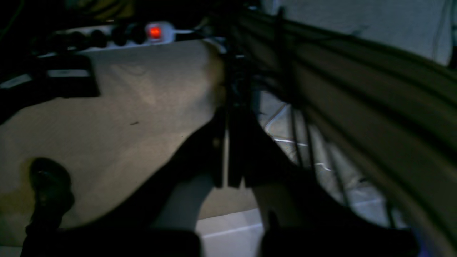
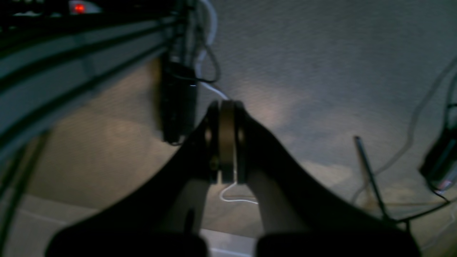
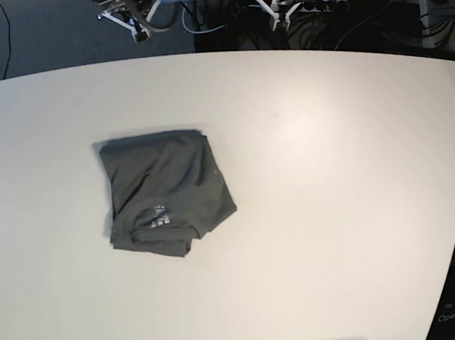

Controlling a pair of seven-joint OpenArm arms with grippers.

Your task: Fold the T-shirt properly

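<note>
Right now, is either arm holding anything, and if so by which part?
Nothing is held. The left tool and right tool are both shut on nothing, away from the table, where the T-shirt lies folded, untouched.

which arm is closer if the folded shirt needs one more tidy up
Probably the right. The T-shirt lies left of centre on the table, the side where the right gripper is parked. The left gripper sits farther across. Both are shut and empty.

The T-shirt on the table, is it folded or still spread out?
Folded. The T-shirt lies as a compact, layered rectangle on the table, no sleeves sticking out, neck label showing.
</note>
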